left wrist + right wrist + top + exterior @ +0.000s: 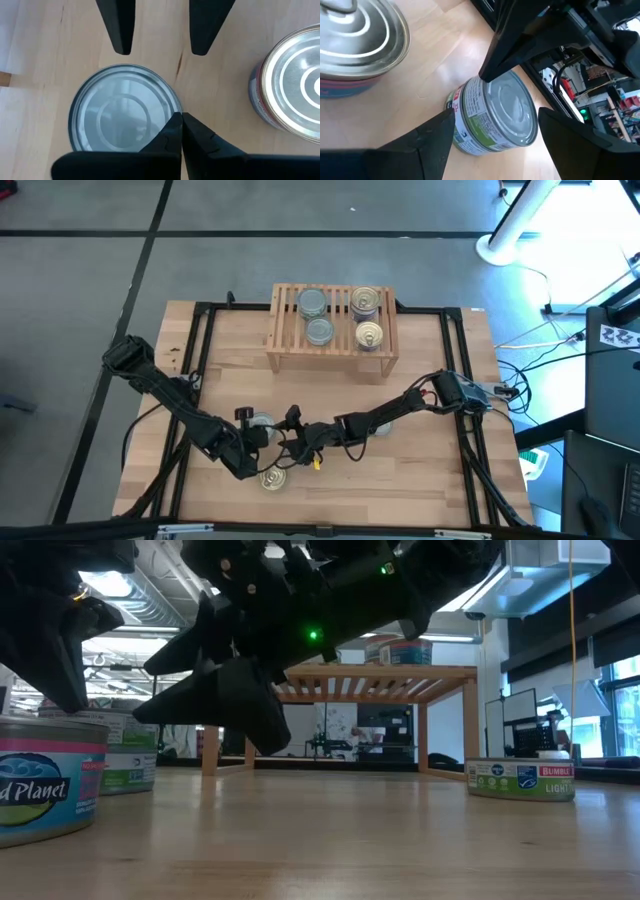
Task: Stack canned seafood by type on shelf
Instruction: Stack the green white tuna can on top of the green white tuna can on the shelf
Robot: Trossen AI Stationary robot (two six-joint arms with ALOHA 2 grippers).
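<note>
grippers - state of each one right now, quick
Left gripper: closed, holding nothing, tips over the edge of a low round silver-topped tin.
Right gripper: open, fingers short of that same tin, not gripping it.

Both arms are dark, nearly black, built from slim jointed links with chunkier housings at the joints. The left arm [165,395] and the right arm [400,408] each carry thin black cables along their links. The right arm has a grey block with red wiring near its base, and yellow shows near its wrist. Each gripper ends in 2 matte black, wedge-shaped fingers [117,25]. A small green light [313,636] glows on one housing.
</note>
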